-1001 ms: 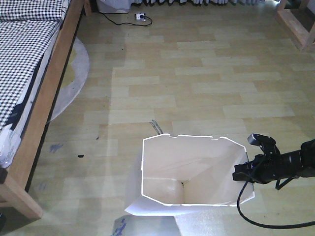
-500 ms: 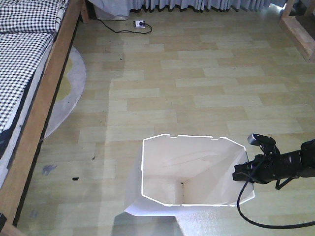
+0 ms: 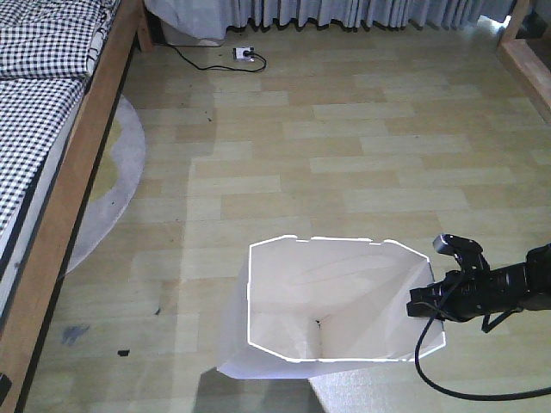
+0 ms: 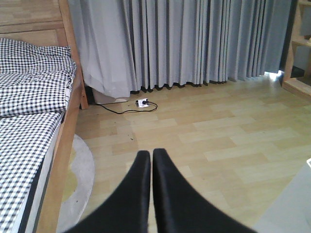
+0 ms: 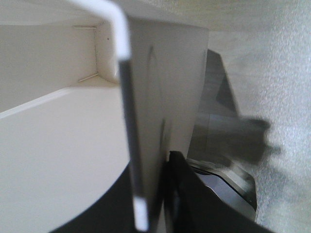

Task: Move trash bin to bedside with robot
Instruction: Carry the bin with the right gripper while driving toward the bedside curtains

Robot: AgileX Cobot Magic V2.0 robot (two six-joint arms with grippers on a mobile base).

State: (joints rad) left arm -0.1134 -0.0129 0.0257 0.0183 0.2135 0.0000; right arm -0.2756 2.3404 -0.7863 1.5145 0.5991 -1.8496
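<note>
the trash bin (image 3: 340,288) is a white, thin-walled plastic box with cut corners, its bright rim broken by small notches along the far edge and its walls narrowing a little toward the base. it is held above the pale wood-plank floor (image 3: 362,155) at 6 o'clock in the front view, well apart from the bed (image 3: 73,202), whose light-brown wooden frame and black-and-white checked bedding run along the 9 o'clock edge. inside the bin only bare white walls and bottom show, with one tiny dark speck (image 3: 320,322) at the base. the right gripper (image 3: 428,303) reaches in from 3 o'clock on a slim black arm with a black cable (image 3: 430,374) looping below it, and it is clamped on the bin's right wall. the right wrist view shows that wall (image 5: 167,87) edge-on, with the right gripper (image 5: 151,199) having one dark finger inside and one outside it. the left gripper (image 4: 148,162) points toward the grey curtains (image 4: 184,39), its two black fingers pressed together with nothing between them. a round grey rug (image 3: 125,163) lies partly under the bed at 9 o'clock. a white power strip (image 3: 244,53) with a black cord sits on the floor near 11 o'clock, just in front of the curtains. small dark marks (image 3: 123,353) dot the floor at 7 o'clock.
</note>
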